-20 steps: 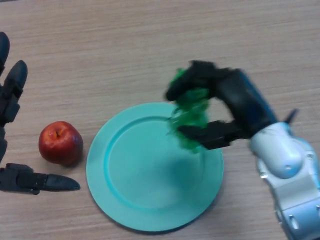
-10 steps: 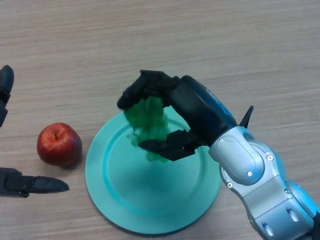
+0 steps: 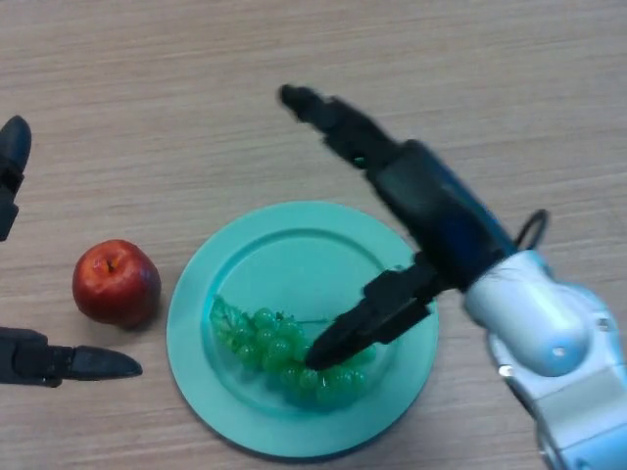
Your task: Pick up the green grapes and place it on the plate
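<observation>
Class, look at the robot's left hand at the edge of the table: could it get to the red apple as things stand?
Probably yes. The left hand lies open beside the round red apple, and only bare wooden table shows between them. The right hand is over the turquoise plate, out of the way.

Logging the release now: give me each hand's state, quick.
Left hand: open, fingers straight, holding nothing, at the view's left edge near the apple.
Right hand: open, fingers spread above the green grapes lying on the plate.
</observation>
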